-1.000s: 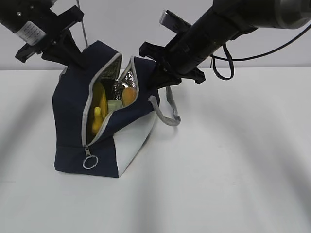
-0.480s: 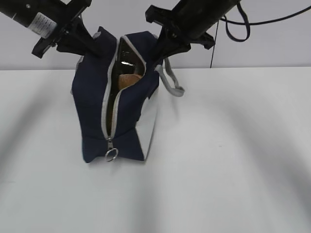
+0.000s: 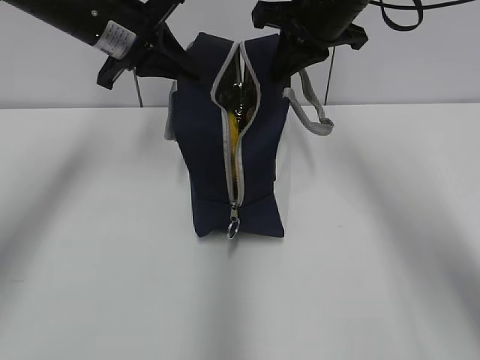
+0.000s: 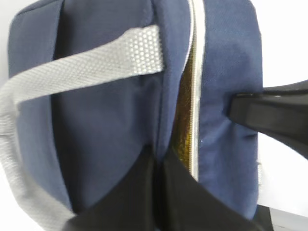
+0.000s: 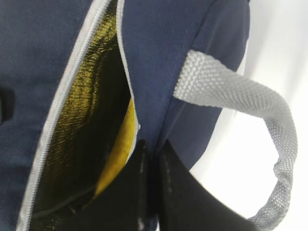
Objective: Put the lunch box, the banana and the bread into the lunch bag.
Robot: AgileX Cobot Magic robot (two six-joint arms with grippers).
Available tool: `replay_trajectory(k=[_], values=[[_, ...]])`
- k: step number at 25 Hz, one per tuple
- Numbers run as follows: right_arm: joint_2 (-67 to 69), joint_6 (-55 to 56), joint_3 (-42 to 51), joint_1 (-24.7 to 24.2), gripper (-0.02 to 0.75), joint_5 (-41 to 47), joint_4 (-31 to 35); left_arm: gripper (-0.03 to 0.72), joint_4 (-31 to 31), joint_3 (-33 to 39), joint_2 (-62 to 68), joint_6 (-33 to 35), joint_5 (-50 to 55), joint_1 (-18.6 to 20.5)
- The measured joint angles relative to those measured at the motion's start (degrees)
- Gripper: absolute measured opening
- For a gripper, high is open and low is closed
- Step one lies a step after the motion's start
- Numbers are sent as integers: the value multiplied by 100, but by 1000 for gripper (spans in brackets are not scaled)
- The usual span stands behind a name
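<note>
Lunch bag (image 3: 236,161) held upright on table (image 3: 375,262). Left gripper (image 4: 156,168) clamped on one top edge, right gripper (image 5: 151,159) clamped on other. Zipper (image 3: 234,172) open; yellow seen inside.

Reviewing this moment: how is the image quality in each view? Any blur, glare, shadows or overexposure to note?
Exterior view: the lunch bag is fairly sharp, with soft diffuse shadow streaks across the table. Left wrist view: close and soft; the left gripper is an undetailed black shape, and the background is blown white. Right wrist view: the strap handle weave is crisp, the foil lining glints yellow, and the right gripper is dark.
</note>
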Motion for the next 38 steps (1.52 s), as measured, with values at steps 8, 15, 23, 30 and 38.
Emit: replay_trajectory(k=[8, 15, 23, 30, 38], values=[[345, 0, -23, 0, -8, -181, 34, -3, -197, 0, 340, 0, -162, -2], [496, -82, -35, 0, -8, -264, 68, -3, -266, 0, 450, 0, -266, 5], [502, -105, -35, 0, -9, -286, 68, -3, -114, 0, 463, 0, -330, 19], [502, -105, -35, 0, 66, 54, 68, 30, -114, 0, 463, 0, -234, 81], [417, -130, -279, 0, 393, 361, -196, 309, -75, -5, 463, 0, 370, 480]])
